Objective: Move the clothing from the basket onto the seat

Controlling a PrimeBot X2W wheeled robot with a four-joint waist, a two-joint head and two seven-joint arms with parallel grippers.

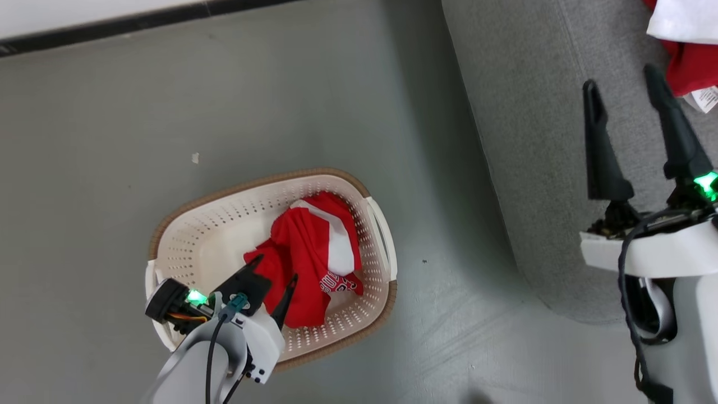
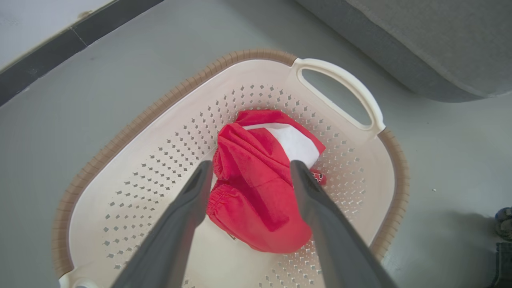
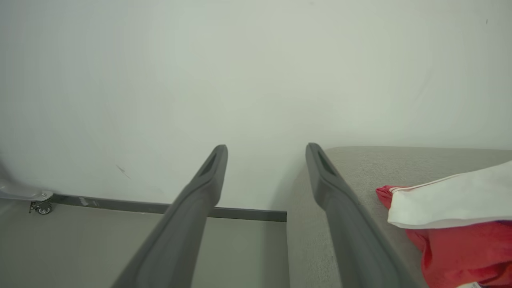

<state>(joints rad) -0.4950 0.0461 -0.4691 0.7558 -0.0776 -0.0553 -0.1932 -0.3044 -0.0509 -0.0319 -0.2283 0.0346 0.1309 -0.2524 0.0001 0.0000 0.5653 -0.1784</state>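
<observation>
A crumpled red garment (image 1: pixel 314 255) with a white panel and black-and-white lettering lies in the cream basket (image 1: pixel 190 233) on the floor. My left gripper (image 1: pixel 276 268) hangs open just above the garment's near end; in the left wrist view the red garment (image 2: pixel 256 192) sits between the spread fingers of the left gripper (image 2: pixel 251 167), inside the basket (image 2: pixel 132 132). A second red and white garment (image 1: pixel 687 50) with a white tag rests on the grey seat (image 1: pixel 533 112). My right gripper (image 1: pixel 622 84) stands open above the seat, left of that garment (image 3: pixel 460 228); its fingers (image 3: pixel 214 168) hold nothing.
The basket stands on grey floor, left of the seat's rounded edge (image 2: pixel 400 68). A white wall with a dark skirting strip (image 1: pixel 112 25) runs along the far side. A small castor (image 3: pixel 40 206) shows at the wall's foot in the right wrist view.
</observation>
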